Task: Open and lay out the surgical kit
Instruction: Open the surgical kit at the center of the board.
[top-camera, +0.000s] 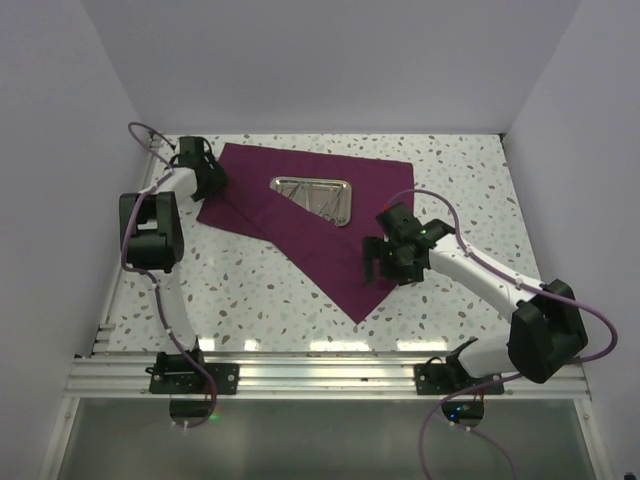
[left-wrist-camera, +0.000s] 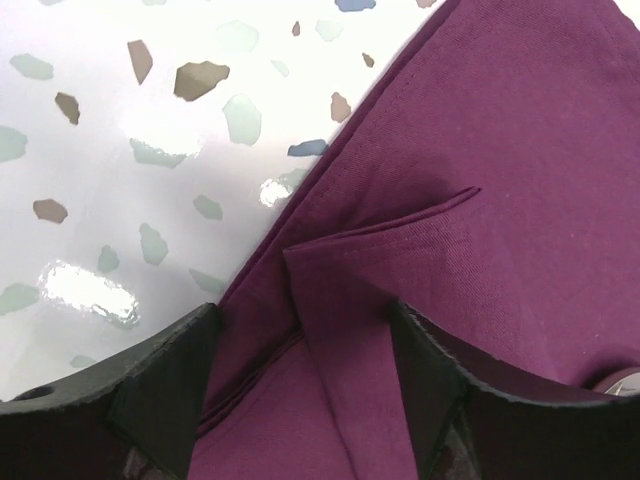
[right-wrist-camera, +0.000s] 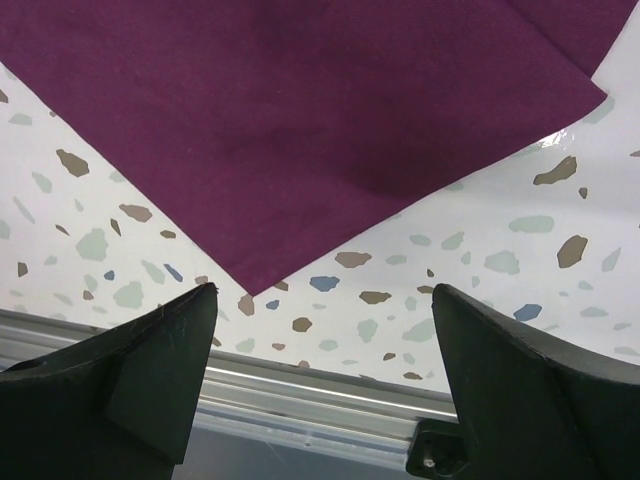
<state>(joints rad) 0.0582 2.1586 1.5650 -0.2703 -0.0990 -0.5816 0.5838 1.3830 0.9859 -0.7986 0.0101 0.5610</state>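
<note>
**Left gripper** (top-camera: 210, 178): hovering at the far-left corner of the cloth wrap (top-camera: 330, 240). In the left wrist view its fingers (left-wrist-camera: 165, 390) are standing wide apart, with a raised fold of the wrap lying between them and nothing being clamped. Whether the pads are touching the fabric is hard to tell.

**Cloth wrap**: maroon-purple, lying mostly unfolded on the speckled tabletop (top-camera: 250, 290), with one corner pointing toward the near edge.

**Steel tray** (top-camera: 290, 186): rectangular and shiny, sitting on the far part of the wrap.

**Silver instruments** (top-camera: 322, 203): thin, lying inside the tray, too small to tell apart.

**Right gripper** (top-camera: 376, 262): hanging over the wrap's right edge, nearer the arm bases than the tray. Its jaws are gaping wide and holding nothing. Its wrist view is showing a cloth corner and an aluminium rail (right-wrist-camera: 330, 395).
</note>
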